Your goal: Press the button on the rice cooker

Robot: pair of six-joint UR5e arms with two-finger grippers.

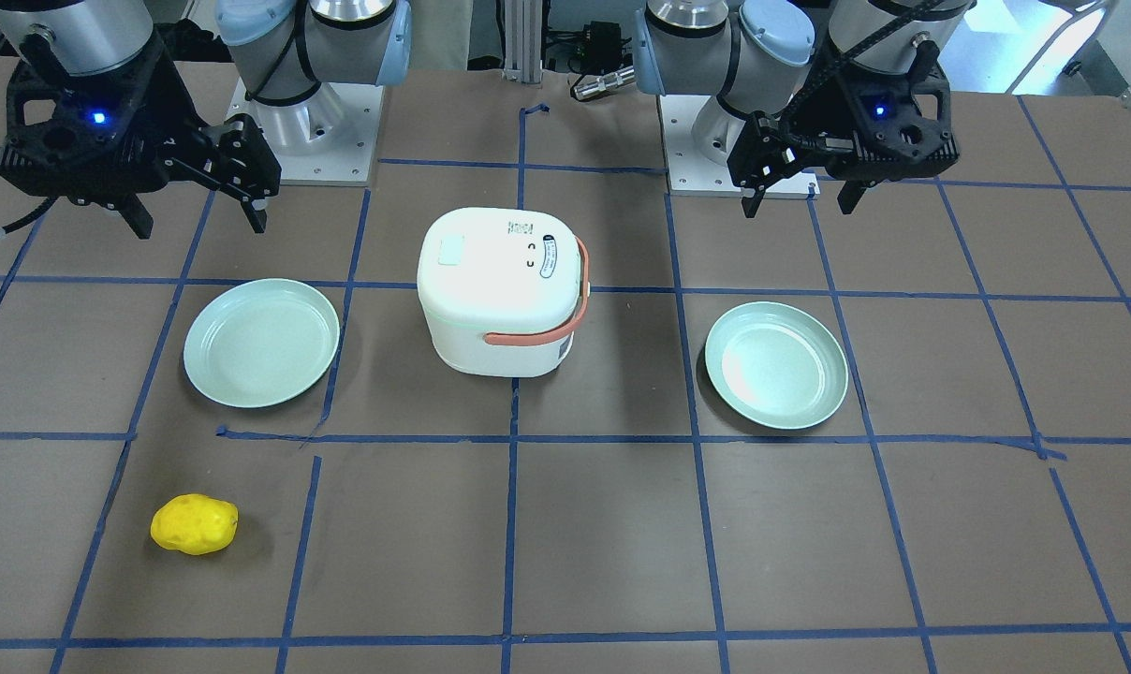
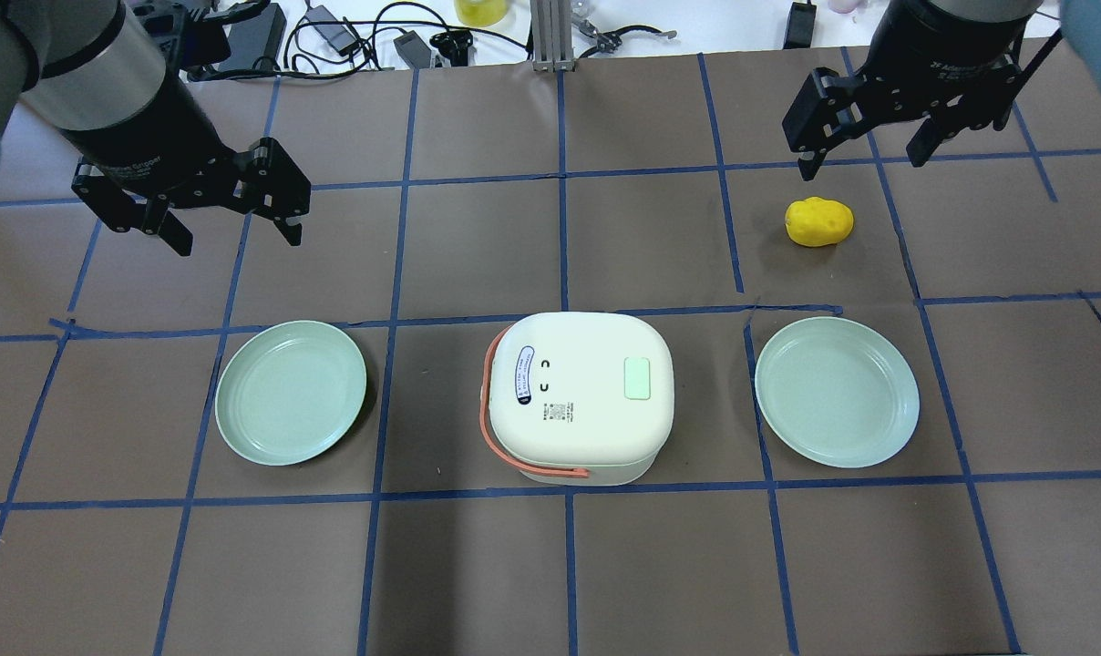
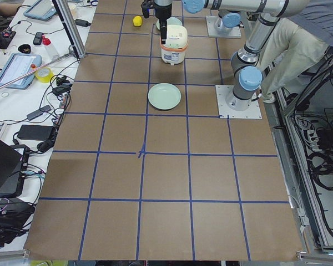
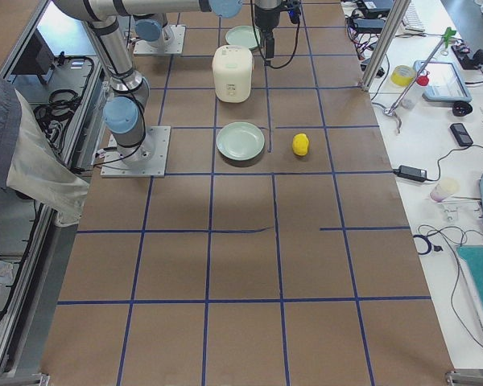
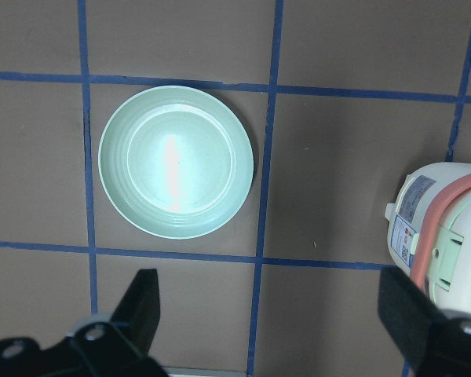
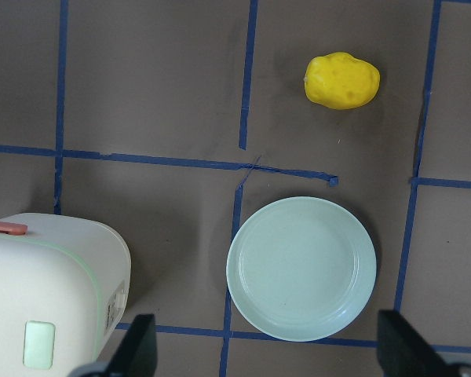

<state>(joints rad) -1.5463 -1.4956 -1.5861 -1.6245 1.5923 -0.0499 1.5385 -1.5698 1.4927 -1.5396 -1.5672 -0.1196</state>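
Note:
A white rice cooker [image 2: 582, 392] with an orange handle stands at the table's middle, lid shut. Its pale green button [image 2: 637, 377] is on the lid top, toward the robot's right; it also shows in the front view [image 1: 453, 251] and the right wrist view [image 6: 39, 344]. My left gripper [image 2: 238, 239] hangs open and empty above the table, to the left of the cooker. My right gripper [image 2: 860, 162] hangs open and empty to the right of it. Neither touches the cooker [image 1: 500, 290].
A pale green plate [image 2: 291, 392] lies left of the cooker and another [image 2: 836, 392] right of it. A yellow potato-like object [image 2: 818, 221] lies just below my right gripper in the overhead view. Cables and tools line the far table edge.

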